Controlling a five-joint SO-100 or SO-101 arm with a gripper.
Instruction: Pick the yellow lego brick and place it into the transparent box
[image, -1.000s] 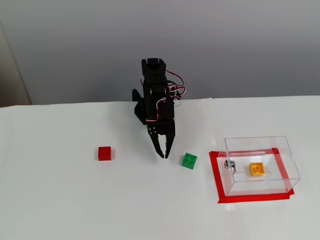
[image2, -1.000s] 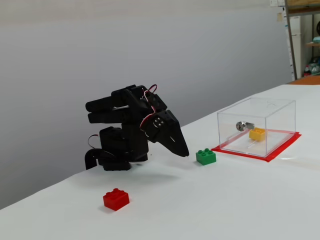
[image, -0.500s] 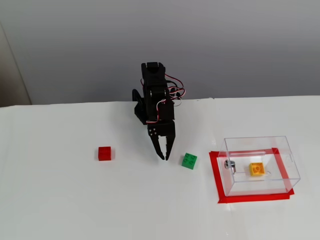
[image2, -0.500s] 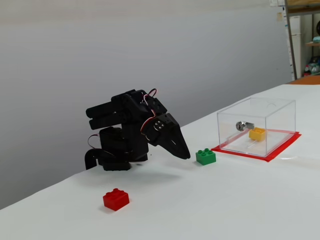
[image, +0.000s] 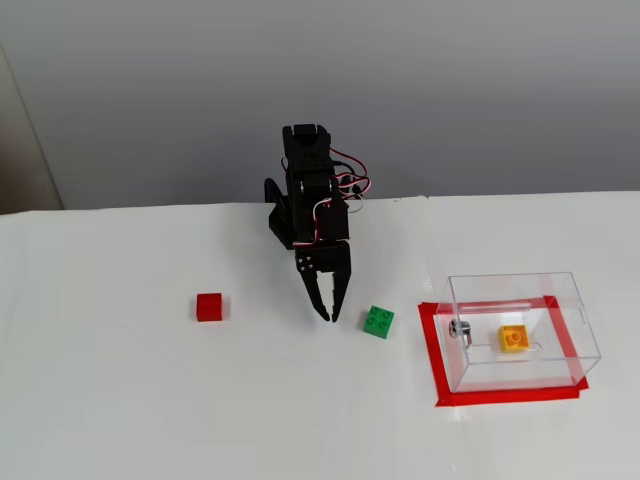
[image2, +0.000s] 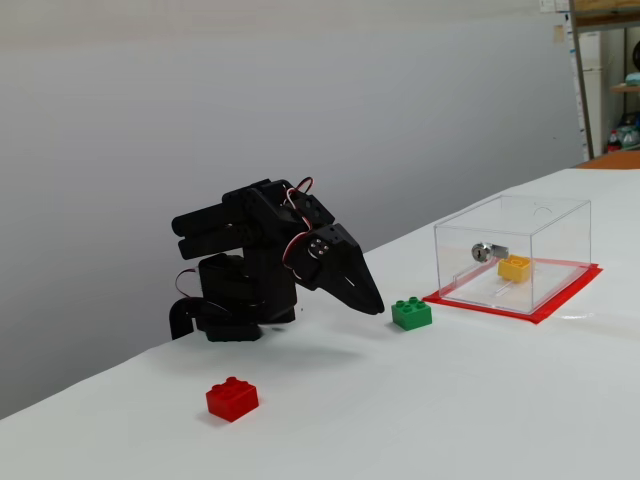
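Clear plastic walls of the box (image: 520, 335) enclose the yellow brick (image: 513, 339), well to the right of the jaws in the higher fixed view. Black jaws (image: 327, 316) hang pressed together, empty, above the white desk (image: 150, 400). Green brick (image: 378, 322) lies just beside them, red brick (image: 209, 306) farther left.

Matte black arm (image: 308, 200) — red-and-white servo cables looped alongside, pale screws near the pointed tool (image: 326, 315).
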